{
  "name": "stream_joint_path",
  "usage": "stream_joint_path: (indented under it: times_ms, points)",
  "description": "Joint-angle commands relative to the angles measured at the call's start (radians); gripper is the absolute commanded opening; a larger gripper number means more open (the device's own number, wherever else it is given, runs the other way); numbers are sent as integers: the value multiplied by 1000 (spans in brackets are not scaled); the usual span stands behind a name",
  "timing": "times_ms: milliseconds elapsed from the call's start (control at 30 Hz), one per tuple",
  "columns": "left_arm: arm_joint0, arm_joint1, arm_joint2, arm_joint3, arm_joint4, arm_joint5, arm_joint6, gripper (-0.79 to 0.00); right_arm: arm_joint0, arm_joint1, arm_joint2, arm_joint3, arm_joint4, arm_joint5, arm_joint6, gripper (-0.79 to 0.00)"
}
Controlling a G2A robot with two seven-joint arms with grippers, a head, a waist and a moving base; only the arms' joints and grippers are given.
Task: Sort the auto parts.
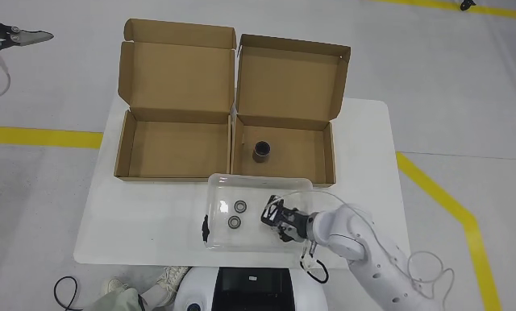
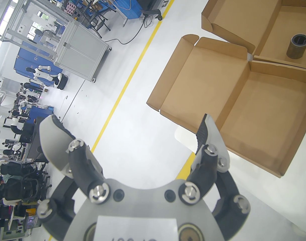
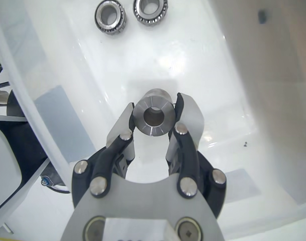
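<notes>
1. Gripping a steel sleeve: right tool, jaws narrowed onto its flanks, low inside the clear bin. The hold seems set for lifting it out.
2. Two bearings: flat on the bin floor, side by side, apart from the sleeve.
3. Dark cylinder: upright in the cardboard box just beyond the bin, probably the place for like parts.
4. Second box: beyond the bin, leftward, presumably for bearings.
5. Left tool: wide, holding nothing, well apart from the bin.
</notes>
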Motion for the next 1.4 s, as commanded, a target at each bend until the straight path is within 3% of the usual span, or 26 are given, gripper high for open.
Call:
stream_joint_path:
  times_ms: [0, 100, 300, 867, 1367]
  points:
    - [0, 0, 0, 0, 0, 0, 0, 0, -6, 3, 6, -11, -4, -9, -33, -785]
    - [0, 0, 0, 0, 0, 0, 0, 0, -16, 6, 17, -32, -23, -2, -89, -785]
    - [0, 0, 0, 0, 0, 0, 0, 0, -24, 8, 34, -45, -40, -35, -319, -785]
    - [0, 0, 0, 0, 0, 0, 0, 0, 88, -7, 56, -73, -27, -171, -853, -785]
    - [0, 0, 0, 0, 0, 0, 0, 0, 327, -42, 33, -170, -2, -95, -867, -785]
